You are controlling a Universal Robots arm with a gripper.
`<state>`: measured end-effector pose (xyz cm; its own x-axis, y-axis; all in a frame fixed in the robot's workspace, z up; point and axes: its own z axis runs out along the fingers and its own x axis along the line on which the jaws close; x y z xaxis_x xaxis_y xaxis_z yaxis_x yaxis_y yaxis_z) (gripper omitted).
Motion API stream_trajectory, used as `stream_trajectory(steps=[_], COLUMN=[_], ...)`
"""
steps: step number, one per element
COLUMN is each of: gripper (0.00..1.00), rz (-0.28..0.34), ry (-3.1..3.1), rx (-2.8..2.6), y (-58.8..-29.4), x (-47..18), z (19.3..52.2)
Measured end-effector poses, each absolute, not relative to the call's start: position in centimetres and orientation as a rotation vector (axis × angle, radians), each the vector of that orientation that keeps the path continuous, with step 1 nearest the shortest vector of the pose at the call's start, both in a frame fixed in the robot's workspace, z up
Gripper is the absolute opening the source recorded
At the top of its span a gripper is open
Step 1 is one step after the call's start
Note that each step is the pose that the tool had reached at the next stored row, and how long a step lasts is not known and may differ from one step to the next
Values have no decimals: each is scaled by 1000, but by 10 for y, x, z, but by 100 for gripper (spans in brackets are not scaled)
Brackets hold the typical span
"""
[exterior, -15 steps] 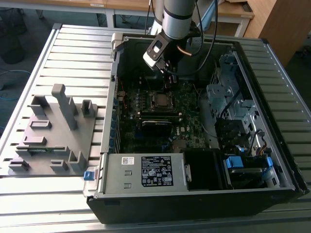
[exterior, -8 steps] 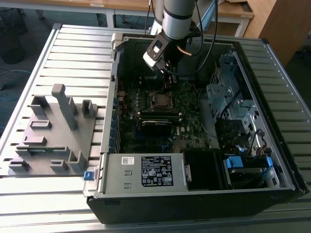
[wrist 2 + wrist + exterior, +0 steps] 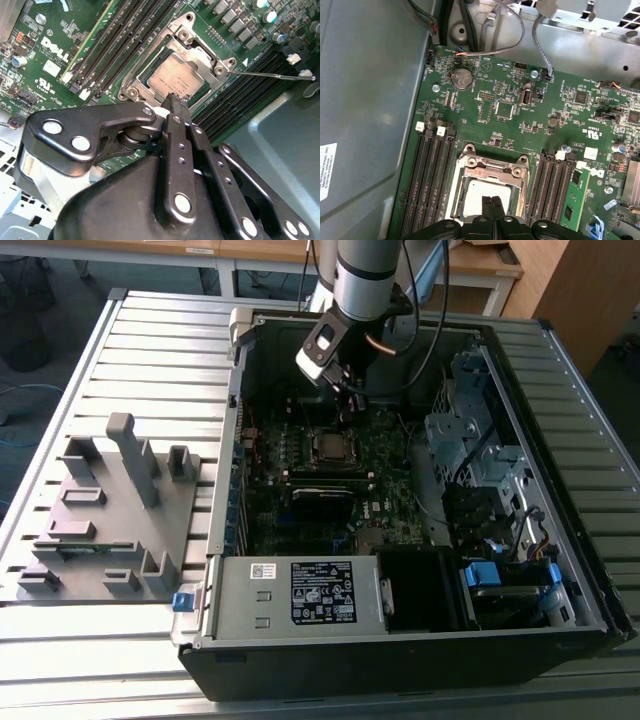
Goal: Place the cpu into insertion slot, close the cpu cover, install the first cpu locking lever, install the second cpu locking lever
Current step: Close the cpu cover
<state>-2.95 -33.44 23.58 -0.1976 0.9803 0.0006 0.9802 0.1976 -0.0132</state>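
The cpu (image 3: 172,77) sat in the insertion slot (image 3: 131,82) directly beneath the end effector (image 3: 175,102), whose fingers were pressed together and empty, at the chip's edge. The cpu cover (image 3: 202,55) looked folded down around it. One thin lever (image 3: 272,75) stuck out beyond the tips, apparently unlatched. The open computer case (image 3: 590,570) lay on a slatted metal counter (image 3: 150,350), with wooden furniture (image 3: 565,290) behind.

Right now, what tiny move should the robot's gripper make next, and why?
Probably slide the shut gripper sideways toward the thin locking lever that sticks out beside the cpu cover. The cpu already sits under that cover, the fingertips hover at its edge holding nothing, and the lever looks unlatched.
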Motion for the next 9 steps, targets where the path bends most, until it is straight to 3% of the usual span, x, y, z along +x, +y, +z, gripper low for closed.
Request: stream_trajectory(steps=[9], gripper=[10], rz=[15], ry=[-2450], rx=[-1951], y=[-334], x=[-30], z=[236])
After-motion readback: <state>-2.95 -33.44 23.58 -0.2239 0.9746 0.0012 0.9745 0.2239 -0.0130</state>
